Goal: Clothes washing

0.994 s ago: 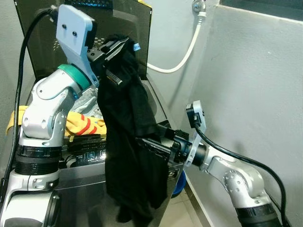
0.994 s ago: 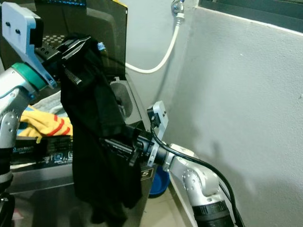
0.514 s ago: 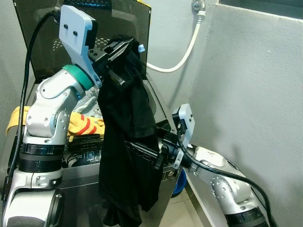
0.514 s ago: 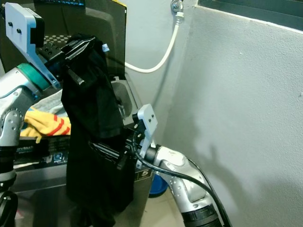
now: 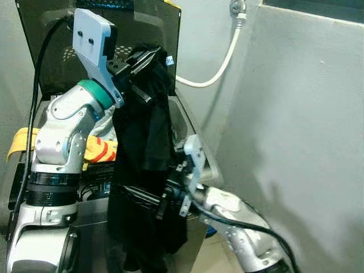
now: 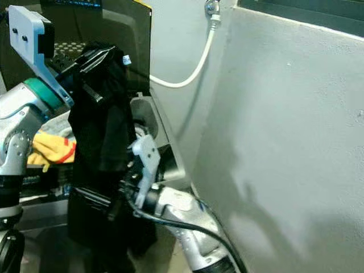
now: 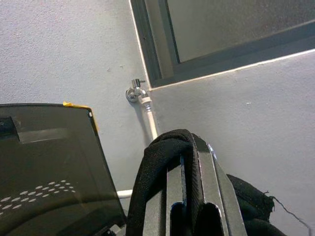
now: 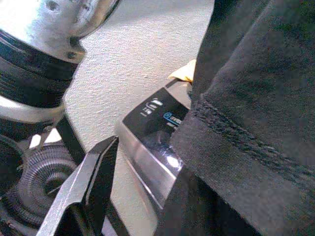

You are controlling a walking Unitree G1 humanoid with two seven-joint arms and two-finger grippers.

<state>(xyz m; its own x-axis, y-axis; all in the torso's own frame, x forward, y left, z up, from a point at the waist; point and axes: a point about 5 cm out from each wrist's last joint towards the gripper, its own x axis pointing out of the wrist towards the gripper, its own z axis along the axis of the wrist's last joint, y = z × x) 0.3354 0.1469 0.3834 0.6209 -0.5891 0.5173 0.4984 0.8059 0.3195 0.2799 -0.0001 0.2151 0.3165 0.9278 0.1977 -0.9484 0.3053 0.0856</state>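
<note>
Now our left gripper (image 5: pixel 142 57) clamps the black cloth garment (image 5: pixel 145 142) above the grey top-loading washer (image 5: pixel 190 128) — our right gripper (image 5: pixel 136 196), fingers apart, gathers its hem.

- We stood in a narrow corner with grey, rough-plastered walls (image 5: pixel 296 131) on the right and behind.
- A metal tap (image 7: pixel 134 92) was fixed high on the back wall, and a white hose (image 5: pixel 219 71) curved down from it.
- Above the tap we saw a dark-framed window (image 7: pixel 231 29) with dull glass.
- Low down by the wall we made out a patch of pale tiled floor (image 5: pixel 213 256).
- The light was soft and even, and shadows lay on the right wall.
</note>
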